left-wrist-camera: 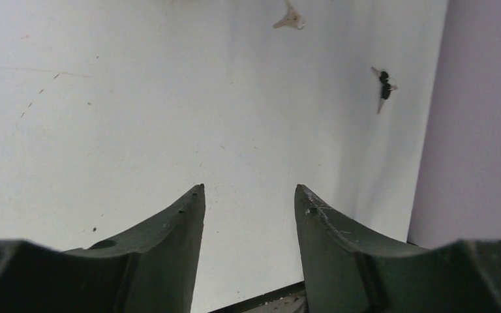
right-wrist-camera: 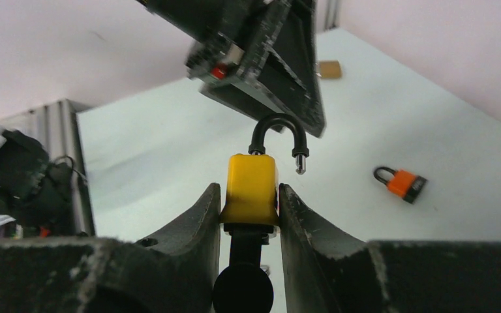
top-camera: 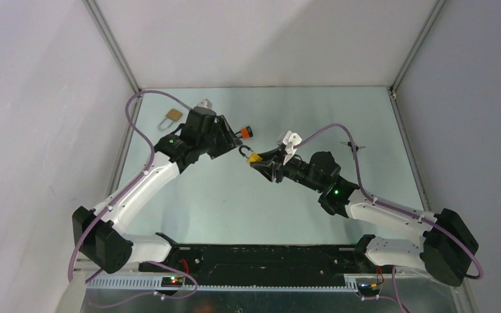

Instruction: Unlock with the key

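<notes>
My right gripper (top-camera: pixel 258 160) is shut on a yellow padlock (right-wrist-camera: pixel 251 188) and holds it above the table. A black-headed key (right-wrist-camera: pixel 242 287) sticks out of the padlock's underside, between my fingers. The black shackle (right-wrist-camera: pixel 278 130) stands open, with its right end free of the body. The padlock also shows in the top view (top-camera: pixel 253 157). My left gripper (top-camera: pixel 230 141) is just left of the padlock, with its body (right-wrist-camera: pixel 261 59) right behind the shackle. In the left wrist view the left gripper (left-wrist-camera: pixel 249 190) is open and empty above bare table.
An orange padlock (top-camera: pixel 246 132) lies behind the two grippers and also shows in the right wrist view (right-wrist-camera: pixel 404 184). A brass padlock (top-camera: pixel 171 117) lies at the back left. Loose keys (top-camera: pixel 354 145) lie at the right. The left wrist view shows black-headed keys (left-wrist-camera: pixel 383 88) and a pale key (left-wrist-camera: pixel 290 19).
</notes>
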Robot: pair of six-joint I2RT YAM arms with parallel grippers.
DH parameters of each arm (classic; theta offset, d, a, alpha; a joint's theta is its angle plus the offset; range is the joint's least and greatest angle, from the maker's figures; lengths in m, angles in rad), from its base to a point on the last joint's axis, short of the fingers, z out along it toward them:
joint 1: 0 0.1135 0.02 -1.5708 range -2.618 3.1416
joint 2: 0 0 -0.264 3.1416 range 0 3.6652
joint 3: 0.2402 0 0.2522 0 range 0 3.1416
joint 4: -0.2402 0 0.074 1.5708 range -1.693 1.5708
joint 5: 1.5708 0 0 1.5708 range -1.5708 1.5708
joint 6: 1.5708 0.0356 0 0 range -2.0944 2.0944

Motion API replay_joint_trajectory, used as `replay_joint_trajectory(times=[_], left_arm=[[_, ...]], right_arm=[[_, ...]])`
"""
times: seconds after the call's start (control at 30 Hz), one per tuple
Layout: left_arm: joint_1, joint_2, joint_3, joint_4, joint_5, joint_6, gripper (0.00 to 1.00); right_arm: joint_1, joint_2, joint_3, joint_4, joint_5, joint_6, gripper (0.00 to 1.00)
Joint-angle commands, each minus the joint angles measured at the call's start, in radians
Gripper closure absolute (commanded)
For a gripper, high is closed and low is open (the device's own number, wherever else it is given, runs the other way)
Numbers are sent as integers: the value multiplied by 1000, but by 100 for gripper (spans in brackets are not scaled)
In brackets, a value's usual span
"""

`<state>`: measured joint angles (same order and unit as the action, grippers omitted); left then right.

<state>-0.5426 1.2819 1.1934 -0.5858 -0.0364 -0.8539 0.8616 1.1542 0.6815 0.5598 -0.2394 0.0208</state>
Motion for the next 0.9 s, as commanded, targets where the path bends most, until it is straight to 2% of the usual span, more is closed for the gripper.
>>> replay_joint_trajectory(times=[0.0, 0.23, 0.33, 0.43, 0.6, 0.87], left_arm=[[19, -13, 48, -51, -35, 32, 40], [78, -90, 50, -43, -12, 101, 25], [72, -82, 71, -20, 115, 121, 23], [40, -58, 83, 11, 175, 131, 22], [-37, -3, 106, 33, 178, 137, 21], [-45, 125, 93, 30, 196, 103, 22]], right_arm=[[-5, -30, 50, -26, 90, -108, 100], [-22, -51, 5, -67, 89, -96, 100], [-21, -64, -6, -60, 75, -91, 100], [-18, -63, -6, -50, 77, -92, 100], [-12, -58, -7, -18, 73, -89, 100], [0, -68, -7, 7, 77, -100, 100]])
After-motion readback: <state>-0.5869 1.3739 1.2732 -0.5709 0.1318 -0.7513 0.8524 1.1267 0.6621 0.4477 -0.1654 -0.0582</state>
